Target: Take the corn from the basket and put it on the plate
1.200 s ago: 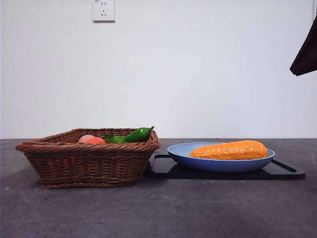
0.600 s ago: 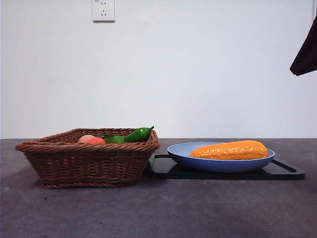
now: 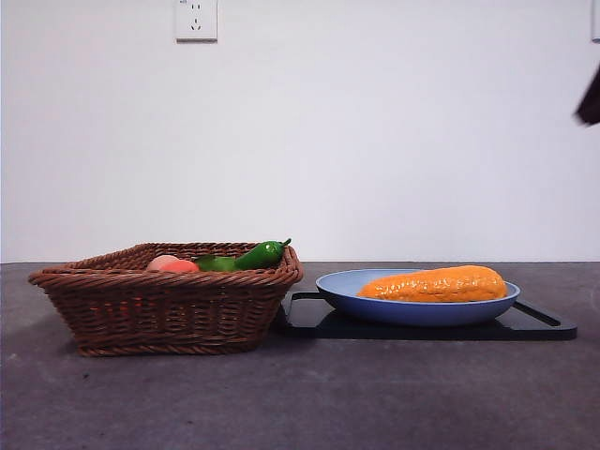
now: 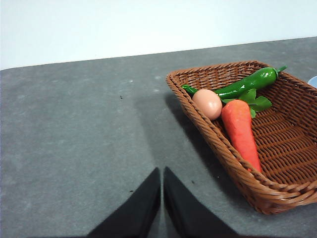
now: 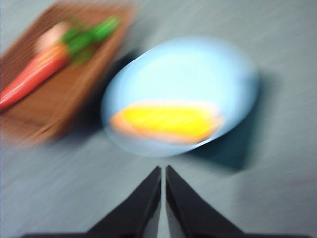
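Note:
The corn (image 3: 435, 283) lies lengthwise on the light-blue plate (image 3: 347, 289) at the right of the front view; the blurred right wrist view shows the corn (image 5: 166, 121) on the plate (image 5: 188, 64) too. The wicker basket (image 3: 169, 305) stands to the left of the plate. My right gripper (image 5: 163, 171) is shut and empty, high above the plate, and shows as a black tip (image 3: 591, 103) at the front view's right edge. My left gripper (image 4: 162, 172) is shut and empty over bare table beside the basket (image 4: 208, 139).
Inside the basket lie a green pepper (image 4: 250, 83), a pinkish round fruit (image 4: 207, 103) and a red-orange carrot (image 4: 241, 130). A flat black tray (image 3: 539, 326) sits under the plate. A wall socket (image 3: 196, 19) is on the white wall behind.
The black arm tip at the front view's right edge has pulled up and outward, showing much smaller now. The right wrist view is motion-blurred. Corn, plate and basket have not moved.

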